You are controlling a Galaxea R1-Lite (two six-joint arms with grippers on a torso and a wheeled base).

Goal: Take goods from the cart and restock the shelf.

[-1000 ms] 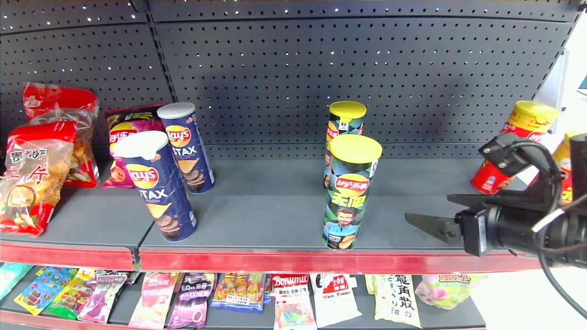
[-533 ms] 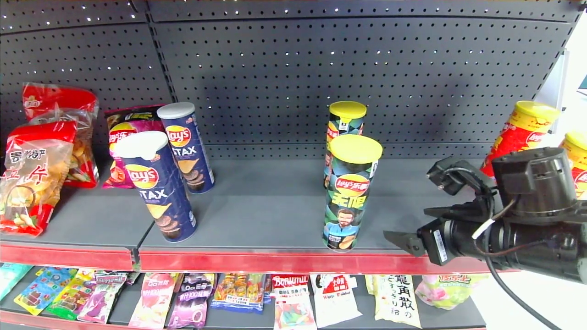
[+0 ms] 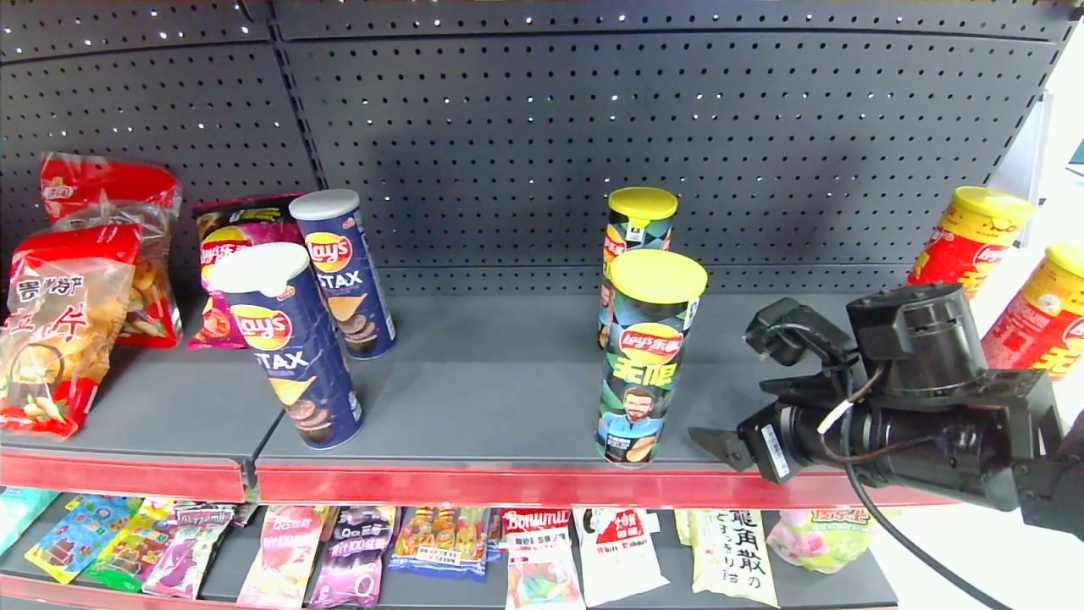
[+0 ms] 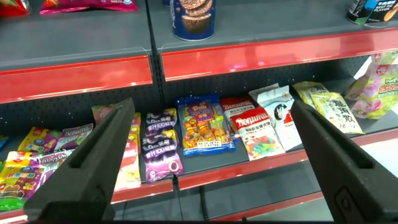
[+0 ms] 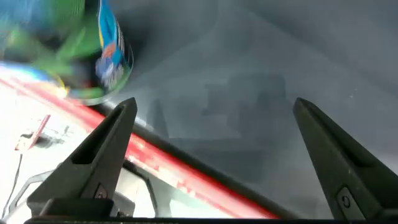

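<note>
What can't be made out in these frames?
- Head view: rear green can, lower body hidden by the front green can.
- Head view: far red can and near red can, bases hidden by the right arm; the near one is also cut by the picture edge.
- Right wrist view: front green can blurred, print unreadable.
- Left wrist view: blue can cut by the picture edge, base alone visible.

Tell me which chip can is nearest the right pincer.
The front green can, at the shelf edge beside the right pincer; the blue cans and red cans stand farther off.
</note>
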